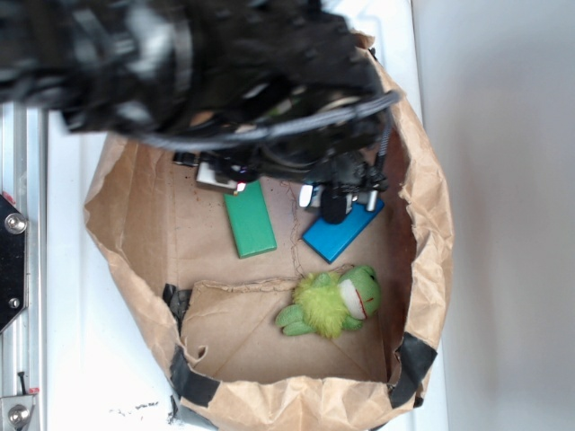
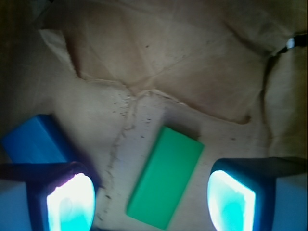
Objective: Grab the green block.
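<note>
The green block (image 1: 250, 221) lies flat on the brown paper floor of the bag, left of the blue block (image 1: 341, 232). In the wrist view the green block (image 2: 166, 177) lies at a slant on the floor between my two fingertips, touching neither. My gripper (image 2: 151, 202) is open wide above it. The left finger (image 2: 71, 202) hangs in front of the blue block (image 2: 33, 140). From the exterior view the gripper (image 1: 274, 190) sits under the black arm, over the far end of the green block, with one finger (image 1: 334, 206) over the blue block.
A fuzzy yellow-green plush frog (image 1: 332, 301) lies near the front of the bag. The crumpled brown paper bag wall (image 1: 431, 233) rings everything. A folded paper flap (image 1: 243, 332) covers the front floor. A metal rail (image 1: 18, 269) runs along the left.
</note>
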You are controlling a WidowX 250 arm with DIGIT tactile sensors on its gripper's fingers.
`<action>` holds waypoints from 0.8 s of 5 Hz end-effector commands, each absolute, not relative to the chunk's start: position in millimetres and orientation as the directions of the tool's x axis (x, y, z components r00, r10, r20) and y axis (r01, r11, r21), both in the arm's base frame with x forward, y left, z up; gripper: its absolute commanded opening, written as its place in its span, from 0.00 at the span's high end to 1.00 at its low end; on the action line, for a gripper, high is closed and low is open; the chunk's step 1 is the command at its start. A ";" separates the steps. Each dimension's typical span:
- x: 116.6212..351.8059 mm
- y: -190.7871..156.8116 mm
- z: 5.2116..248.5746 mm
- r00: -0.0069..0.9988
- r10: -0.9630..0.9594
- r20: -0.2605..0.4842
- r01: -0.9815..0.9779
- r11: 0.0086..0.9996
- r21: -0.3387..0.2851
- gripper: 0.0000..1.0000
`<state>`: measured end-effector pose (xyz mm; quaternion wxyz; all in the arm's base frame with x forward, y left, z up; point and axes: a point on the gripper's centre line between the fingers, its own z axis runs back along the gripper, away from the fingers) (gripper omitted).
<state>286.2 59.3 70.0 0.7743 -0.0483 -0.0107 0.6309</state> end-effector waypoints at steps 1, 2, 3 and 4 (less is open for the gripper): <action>282.3 66.7 86.0 0.043 0.999 -0.010 -0.994 0.042 -0.099 0.00; 281.2 67.0 87.2 0.004 1.000 0.010 -0.997 0.004 -0.073 0.00; 280.5 67.8 87.2 0.005 1.000 0.024 -0.998 0.006 -0.057 0.00; 280.7 67.4 88.0 0.022 0.999 0.031 -0.999 0.023 -0.043 0.00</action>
